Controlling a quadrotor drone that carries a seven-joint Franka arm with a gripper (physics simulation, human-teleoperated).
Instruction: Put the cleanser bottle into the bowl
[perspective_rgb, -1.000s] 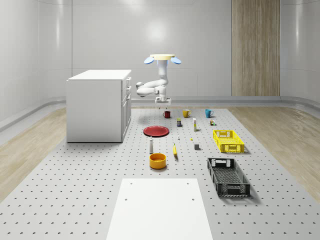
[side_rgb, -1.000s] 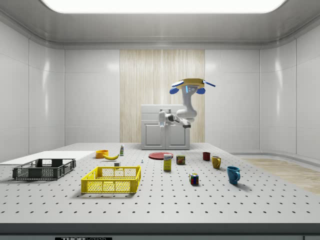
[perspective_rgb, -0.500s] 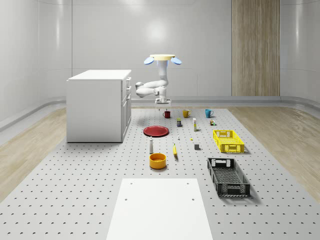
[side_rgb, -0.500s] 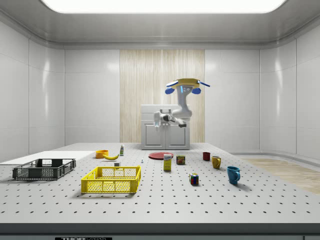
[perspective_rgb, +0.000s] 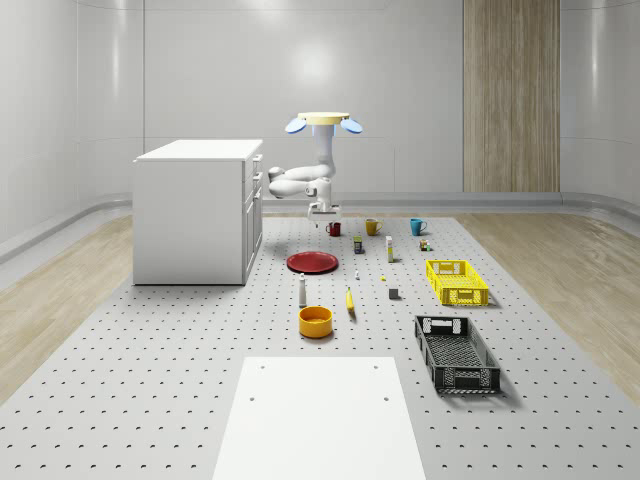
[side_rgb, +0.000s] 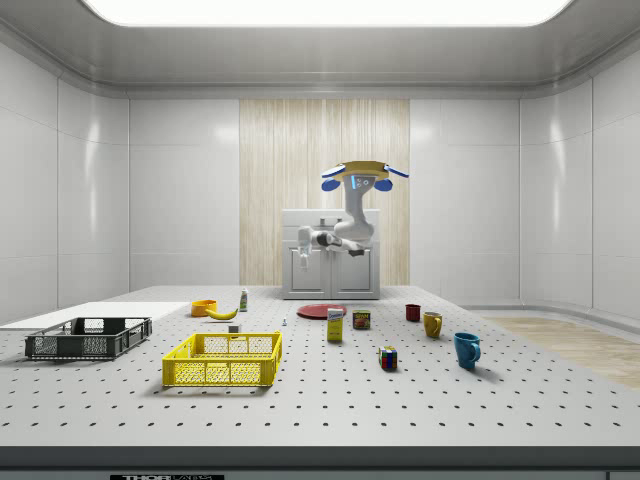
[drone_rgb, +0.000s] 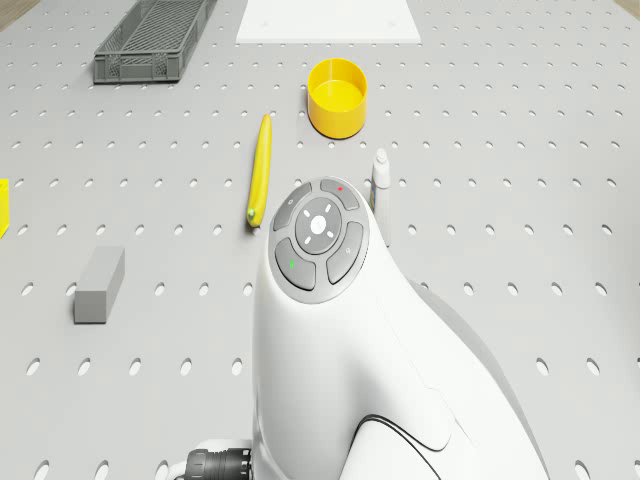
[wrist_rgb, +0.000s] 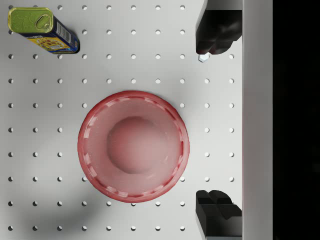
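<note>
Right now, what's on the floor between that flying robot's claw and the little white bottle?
In the whole-scene view the red plate lies between the gripper, hanging below the hovering drone, and the cleanser bottle; the wrist view looks straight down on it.

drone (side_rgb: 364, 176) up in air, above red plate (side_rgb: 322, 311) | arm bent down | white cabinet (side_rgb: 331, 268) behind | yellow basket (side_rgb: 222, 360) in front

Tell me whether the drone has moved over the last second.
Yes. In the side view the drone has shifted toward that view's left against the cabinet, hovering above the red plate.
</note>
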